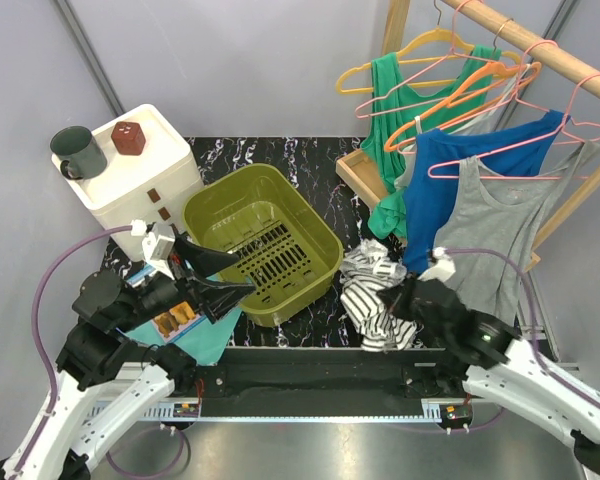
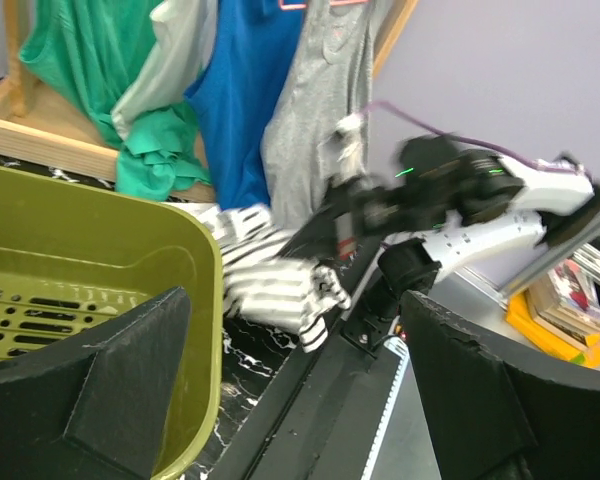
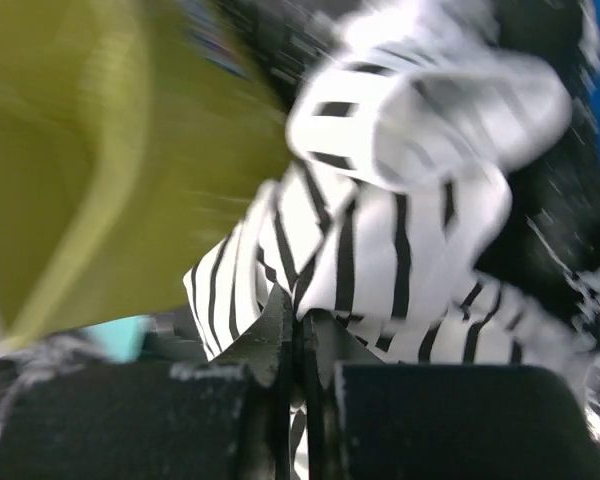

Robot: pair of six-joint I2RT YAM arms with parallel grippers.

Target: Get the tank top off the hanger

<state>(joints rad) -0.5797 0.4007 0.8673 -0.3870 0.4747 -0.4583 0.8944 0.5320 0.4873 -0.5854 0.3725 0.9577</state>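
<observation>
Striped top [image 1: 373,288] lies crumpled on the table [image 1: 310,165], off any hanger, just right of the bin [image 1: 280,308] and below the hanging tops.

Left to right in the top view:
- A mug [image 1: 77,150] and a small red-brown block [image 1: 128,137] stand on a white box [image 1: 150,190] at the table's far left corner.
- The left gripper [image 1: 242,272] hovers at the bin's near left rim, jaws spread wide and gripping nothing. A teal cloth [image 1: 195,342] lies beneath the arm.
- The bin sits at mid-table, tilted, its slotted floor visible.
- The right gripper [image 3: 298,325] reaches into the near right side of the striped top. Its wrist view shows the fingers pressed together with a fold of striped fabric pinched between them, the rest of the garment bunched just beyond the tips.
- At the far right, a green top [image 1: 405,110], a blue top [image 1: 445,190] and a grey top [image 1: 500,230] hang on hangers from a slanted wooden rail [image 1: 540,45]. The grey top's hem hangs just behind the right gripper.
</observation>
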